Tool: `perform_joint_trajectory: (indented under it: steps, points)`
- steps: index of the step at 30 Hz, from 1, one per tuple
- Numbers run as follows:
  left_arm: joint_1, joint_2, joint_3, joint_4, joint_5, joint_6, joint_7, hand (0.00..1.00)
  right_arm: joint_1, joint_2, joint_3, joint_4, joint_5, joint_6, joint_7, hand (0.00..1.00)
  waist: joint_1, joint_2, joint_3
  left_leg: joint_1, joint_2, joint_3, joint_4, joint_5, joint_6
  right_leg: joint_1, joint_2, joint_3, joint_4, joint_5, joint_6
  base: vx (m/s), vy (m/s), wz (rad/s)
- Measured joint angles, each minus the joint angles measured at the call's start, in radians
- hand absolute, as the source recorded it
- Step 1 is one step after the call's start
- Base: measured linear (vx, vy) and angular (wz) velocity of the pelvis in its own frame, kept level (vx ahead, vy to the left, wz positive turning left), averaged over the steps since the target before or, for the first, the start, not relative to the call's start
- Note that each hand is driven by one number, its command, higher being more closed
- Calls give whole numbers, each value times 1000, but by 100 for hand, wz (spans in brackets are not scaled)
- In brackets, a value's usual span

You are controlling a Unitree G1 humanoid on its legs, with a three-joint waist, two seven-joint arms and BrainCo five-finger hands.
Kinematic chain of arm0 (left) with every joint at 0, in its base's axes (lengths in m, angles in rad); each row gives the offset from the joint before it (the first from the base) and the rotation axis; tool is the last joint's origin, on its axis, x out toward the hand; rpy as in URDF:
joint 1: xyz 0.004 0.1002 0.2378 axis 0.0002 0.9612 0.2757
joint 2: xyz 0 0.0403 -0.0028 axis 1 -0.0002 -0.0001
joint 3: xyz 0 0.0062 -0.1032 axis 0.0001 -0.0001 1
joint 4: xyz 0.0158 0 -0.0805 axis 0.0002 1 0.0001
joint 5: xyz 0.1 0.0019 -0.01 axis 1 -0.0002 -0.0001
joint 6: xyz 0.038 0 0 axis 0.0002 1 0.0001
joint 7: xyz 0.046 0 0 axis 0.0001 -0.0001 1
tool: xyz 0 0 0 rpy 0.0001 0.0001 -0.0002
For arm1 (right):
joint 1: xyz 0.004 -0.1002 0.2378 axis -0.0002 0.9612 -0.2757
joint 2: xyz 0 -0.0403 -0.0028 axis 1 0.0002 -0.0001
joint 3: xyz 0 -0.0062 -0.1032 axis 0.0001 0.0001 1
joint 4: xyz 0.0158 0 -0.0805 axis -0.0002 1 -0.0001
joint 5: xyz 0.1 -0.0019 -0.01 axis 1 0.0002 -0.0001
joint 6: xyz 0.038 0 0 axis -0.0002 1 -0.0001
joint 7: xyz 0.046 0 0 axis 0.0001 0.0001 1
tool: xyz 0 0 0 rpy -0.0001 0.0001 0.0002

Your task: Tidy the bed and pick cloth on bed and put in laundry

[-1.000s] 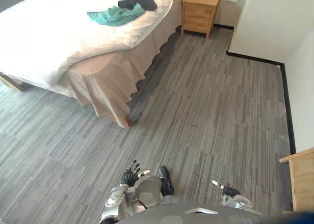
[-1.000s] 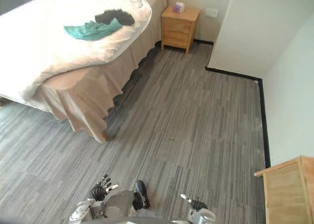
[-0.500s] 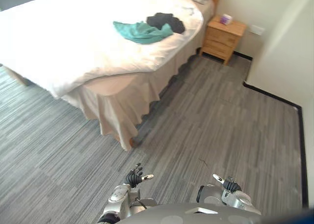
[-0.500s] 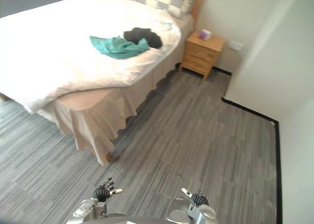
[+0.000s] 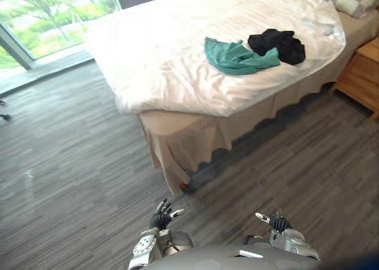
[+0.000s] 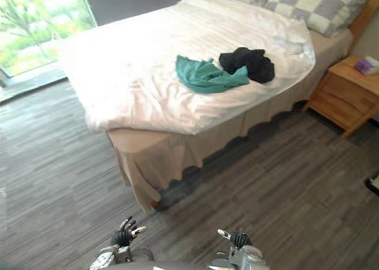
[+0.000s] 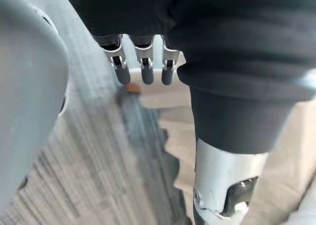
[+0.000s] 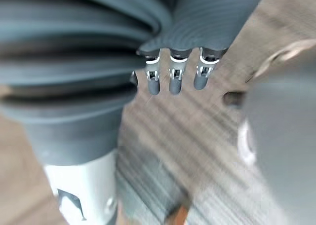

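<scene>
Both low, relaxed: left hand (image 5: 159, 219), right hand (image 5: 277, 224).

Rumpled white fabric duvet (image 6: 148, 63): plain white with faint tonal stripes. Crumpled teal cloth (image 6: 207, 76): solid blue-green. Crumpled black cloth (image 6: 249, 63): solid black. Rectangular checked pillows (image 6: 308, 6): grey and cream squares. Scalloped beige bed skirt (image 6: 177, 151): unpatterned. Tan wooden nightstand (image 6: 346, 95): honey-toned. Small purple box (image 6: 366, 64): lilac. Grey plank floor (image 6: 59, 163): streaked mixed greys.

The wide bed with a rumpled white duvet and beige skirt (image 6: 136, 63) stands on grey plank flooring (image 6: 53, 163). On the duvet lie a crumpled teal cloth (image 6: 207, 76) and a crumpled black cloth (image 6: 249, 64), touching each other. Grey-and-white checked pillows (image 6: 308, 6) rest at the head.
</scene>
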State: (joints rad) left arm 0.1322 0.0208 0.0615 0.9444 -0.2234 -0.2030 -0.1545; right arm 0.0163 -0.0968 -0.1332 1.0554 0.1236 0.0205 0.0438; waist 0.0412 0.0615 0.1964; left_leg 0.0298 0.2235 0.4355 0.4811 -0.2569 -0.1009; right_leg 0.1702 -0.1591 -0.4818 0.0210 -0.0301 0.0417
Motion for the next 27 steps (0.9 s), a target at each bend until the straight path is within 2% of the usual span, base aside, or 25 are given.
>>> perform_joint_trajectory:
  steps: [1,2,4,5,6,9,10,11,12,13,14,15,16,17,18,20,21,22,23,24,25,26,27]
  points:
    - [-3,9,-24,0,-1,-6,-8,0,12,-6,-6,0,3,6,2,0,-6,3,-1,-20,-26,45,-114,57,19,17,-2,-38,-11,-2,17,125,56,92]
    - [-3,10,-31,4,0,-9,-19,0,17,-5,-12,-1,8,5,3,0,-8,1,-7,-14,-29,144,-188,92,91,33,-2,-74,-17,-7,40,182,100,106]
    - [-7,32,-28,1,-1,-14,-29,0,23,8,-2,-3,7,6,7,0,5,-36,-20,-8,-75,141,-256,115,97,34,-22,-102,-36,-1,55,183,112,58]
    - [-10,37,-14,-5,-1,-20,-31,0,22,25,12,-18,5,5,13,0,24,-61,-26,-8,-106,136,-300,134,102,36,-31,-114,-58,10,64,166,91,27]
    - [-10,43,-11,-11,0,-19,-33,0,18,39,24,-23,-9,5,14,0,31,-71,-26,-5,-128,132,-331,147,109,34,-37,-117,-61,15,70,167,78,25]
    - [-8,39,-21,-10,1,-12,-34,0,15,42,40,-23,-12,5,10,0,30,-65,-29,38,-165,132,-382,149,112,50,-62,-116,-42,11,75,148,89,7]
    - [-9,39,-26,-9,3,5,-36,0,12,38,40,-23,-10,5,8,0,26,-54,-30,65,-180,125,-425,155,118,42,-84,-115,27,-8,80,94,93,6]
    - [-10,37,-36,-5,3,13,-36,0,12,37,37,-23,-9,5,6,0,21,-55,-28,81,-186,111,-449,156,118,21,-103,-112,99,-29,84,71,113,28]
    - [-19,39,-64,10,6,29,-36,0,13,26,12,-29,-8,5,-1,0,10,-39,-31,105,-192,83,-475,150,121,-51,-162,-82,332,-63,52,68,112,54]
    - [-23,49,-84,17,7,40,-37,0,16,14,-4,-31,-8,5,-7,0,0,-40,-30,120,-197,49,-477,137,124,-118,-210,-33,516,-46,49,149,88,102]
    - [-39,70,-113,24,8,57,-35,0,26,19,-19,-42,-3,-8,-11,0,-21,-44,-24,146,-199,-10,-470,132,141,-174,-221,56,655,-104,72,160,14,114]
    - [-43,84,-121,26,8,65,-34,0,33,23,-26,-43,8,-12,-10,0,-30,-60,-23,148,-197,-40,-466,127,145,-184,-207,79,676,-135,72,184,-72,147]
    - [-53,102,-121,36,9,72,-34,0,41,39,-33,-42,39,-16,-9,0,-36,-88,-15,158,-188,-95,-460,123,144,-201,-170,118,672,-175,61,177,-126,149]
    - [-65,114,-121,48,9,81,-34,0,51,51,-46,-39,68,-29,-8,0,-36,-101,-5,171,-176,-139,-458,126,135,-208,-127,134,628,-197,56,215,-162,155]
    - [-71,114,-122,58,10,88,-34,0,55,53,-48,-39,88,-37,-8,0,-37,-101,-5,177,-169,-174,-458,134,122,-213,-97,143,569,-198,54,244,-179,137]
    - [-72,112,-122,58,18,91,-34,0,58,57,-48,-39,112,-49,-6,0,-38,-100,-5,181,-167,-220,-460,137,99,-212,-52,168,406,-168,49,203,-169,94]
    - [-72,119,-118,56,18,90,-32,0,58,63,-44,-37,120,-49,-1,0,-36,-122,-9,183,-190,-229,-465,137,84,-213,-46,187,283,-48,25,157,-161,50]
    - [-70,112,-115,61,15,92,-24,0,57,61,-45,-33,119,-49,4,0,-31,-123,-12,192,-188,-229,-472,134,77,-193,-52,178,270,-76,19,205,-189,24]
    - [-64,91,-98,59,17,91,-13,0,52,54,-47,-31,116,-48,16,0,-24,-76,-13,199,-168,-213,-489,141,59,-172,-25,168,222,-63,14,183,-139,1]
    - [-52,62,-93,60,17,90,-11,0,48,38,-44,-34,112,-49,28,0,-29,-55,-15,201,-154,-182,-502,146,45,-153,-4,160,173,-53,12,172,-104,-6]
    - [-48,55,-86,59,17,89,-11,0,48,33,-44,-33,106,-47,32,0,-31,-45,-18,203,-149,-168,-504,147,40,-143,5,157,152,-50,10,138,-68,-4]
    - [-44,47,-67,59,19,87,-11,0,48,32,-42,-33,99,-43,35,0,-33,-40,-19,218,-137,-148,-512,156,17,-110,26,152,104,-36,5,113,-70,-7]
    - [-41,44,-55,59,19,86,-12,0,49,33,-38,-33,97,-38,37,0,-33,-40,-19,224,-132,-139,-514,158,14,-95,34,151,82,-29,5,107,-101,-8]
